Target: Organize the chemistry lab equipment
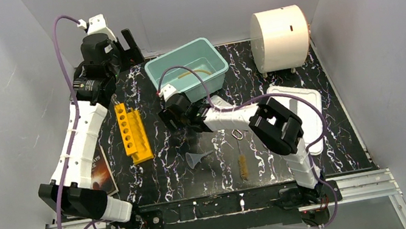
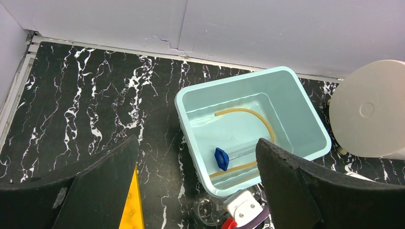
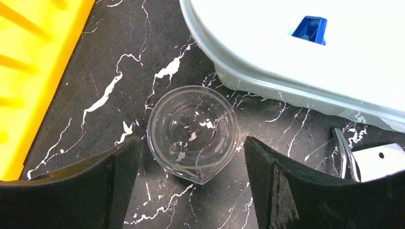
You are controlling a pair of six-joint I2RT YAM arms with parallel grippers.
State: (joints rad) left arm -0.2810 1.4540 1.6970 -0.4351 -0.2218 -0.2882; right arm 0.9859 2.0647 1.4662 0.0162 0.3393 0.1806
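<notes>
Black right fingers point(image 3: 296, 191) spread over clear beaker point(image 3: 193, 133)

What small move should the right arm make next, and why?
Probably lower the right fingers slightly and close them on the clear round beaker: it stands upright between the open fingers, not yet gripped, beside the pale teal plastic bin.
</notes>
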